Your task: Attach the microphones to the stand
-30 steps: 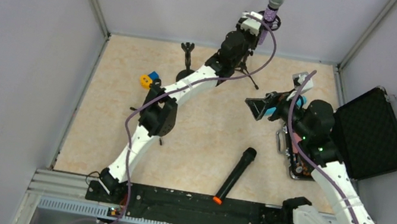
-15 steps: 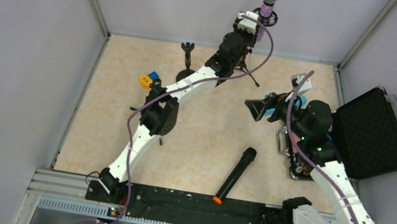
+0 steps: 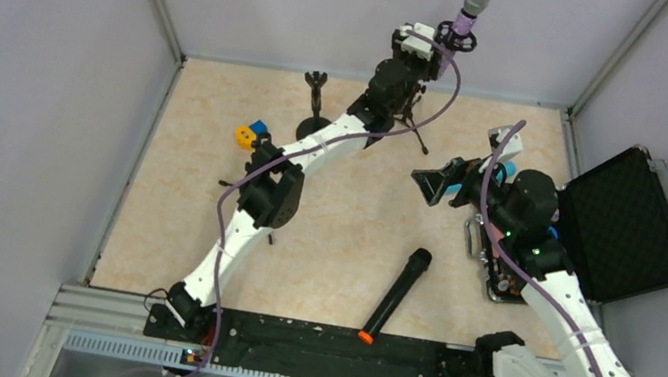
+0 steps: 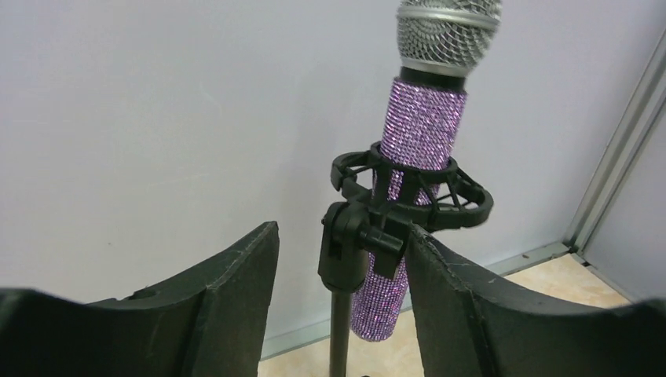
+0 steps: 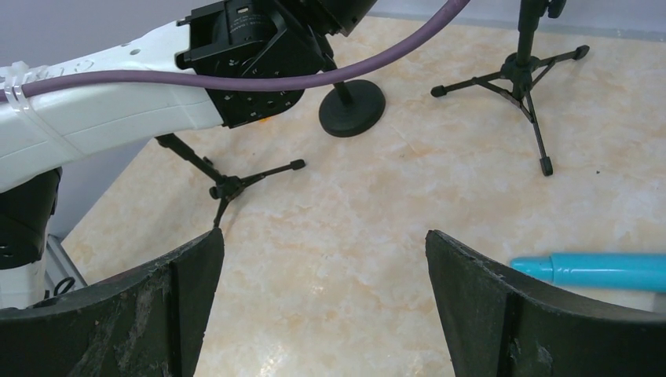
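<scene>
The glittery purple microphone (image 4: 421, 133) with a silver grille stands upright in the black ring mount (image 4: 463, 208) of the tripod stand (image 3: 415, 120) by the back wall. My left gripper (image 4: 339, 239) is open, its jaws either side of the stand's pole joint and off the purple body. In the top view that left gripper (image 3: 436, 51) sits just below the mount. The black microphone with an orange end (image 3: 397, 295) lies on the floor. My right gripper (image 5: 323, 236) is open over bare floor, with the light blue microphone (image 5: 605, 269) lying just outside its right finger.
A small clip stand on a round base (image 3: 311, 126) stands left of the tripod stand, and a second low tripod (image 5: 228, 188) is under my left arm. An open black case (image 3: 623, 224) sits at the right wall. A yellow and blue object (image 3: 249, 135) is at the left.
My left gripper's jaws have spread apart off the stand's pole joint. The microphone's head has swung slightly to the right in its mount. The right arm has stayed in place.
</scene>
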You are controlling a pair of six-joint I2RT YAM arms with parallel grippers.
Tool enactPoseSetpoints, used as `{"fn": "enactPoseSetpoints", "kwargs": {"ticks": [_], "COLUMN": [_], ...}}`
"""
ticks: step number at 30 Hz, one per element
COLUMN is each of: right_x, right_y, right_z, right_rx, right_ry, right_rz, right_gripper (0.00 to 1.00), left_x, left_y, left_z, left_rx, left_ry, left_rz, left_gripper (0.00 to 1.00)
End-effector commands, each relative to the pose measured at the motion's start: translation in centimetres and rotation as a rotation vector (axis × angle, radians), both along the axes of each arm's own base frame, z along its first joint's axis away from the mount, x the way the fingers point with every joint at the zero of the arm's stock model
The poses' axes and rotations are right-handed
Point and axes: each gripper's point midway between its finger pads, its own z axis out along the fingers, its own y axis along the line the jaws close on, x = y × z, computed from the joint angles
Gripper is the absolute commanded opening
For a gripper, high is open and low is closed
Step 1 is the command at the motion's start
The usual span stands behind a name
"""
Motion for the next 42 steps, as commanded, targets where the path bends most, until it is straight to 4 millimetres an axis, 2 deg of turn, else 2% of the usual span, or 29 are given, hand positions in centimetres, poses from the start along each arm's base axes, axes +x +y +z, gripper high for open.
{"fn": "enactPoseSetpoints", "kwargs": {"ticks": [1, 6, 16, 24, 27, 33, 34, 38, 42], "right_x": [0.1, 0.1, 0.1, 0.2, 0.2, 0.3, 0.2, 0.3, 0.3], "right_y": [-0.1, -0.2, -0.2, 0.1, 0.2, 0.6, 0.7, 1.0, 1.2], "right_z": [0.7, 0.6, 0.3, 0.0, -0.1, -0.8, -0.8, -1.5, -2.3], "right_rx": [0.003, 0.004, 0.003, 0.007, 0.009, 0.021, 0.023, 0.023, 0.028], "right_ry": [-0.035, -0.032, -0.029, -0.019, -0.013, 0.010, 0.012, 0.034, 0.055], "right_rz": [-0.007, -0.009, -0.010, 0.001, 0.009, 0.026, 0.031, 0.043, 0.053], "right_gripper": [0.97, 0.97, 0.97, 0.97, 0.98, 0.98, 0.99, 0.99, 0.99], "left_x": [-0.7, -1.0, -2.8, -6.6, -8.4, -12.5, -13.2, -15.6, -17.5], "left_y": [0.7, 0.8, 1.9, 3.1, 3.6, 5.6, 5.9, 7.5, 9.4], "left_z": [4.1, 3.9, 5.4, 8.1, 8.3, 6.3, 4.9, 1.9, -1.2], "left_rx": [-0.088, -0.087, -0.106, -0.116, -0.075, 0.009, 0.030, 0.088, 0.044], "left_ry": [-0.111, -0.117, -0.161, -0.222, -0.218, -0.105, -0.066, 0.082, 0.291], "left_rz": [-0.007, -0.010, -0.019, -0.087, -0.118, -0.176, -0.183, -0.200, -0.176], "left_gripper": [0.66, 0.69, 0.85, 0.91, 0.92, 0.92, 0.93, 0.93, 0.94]}}
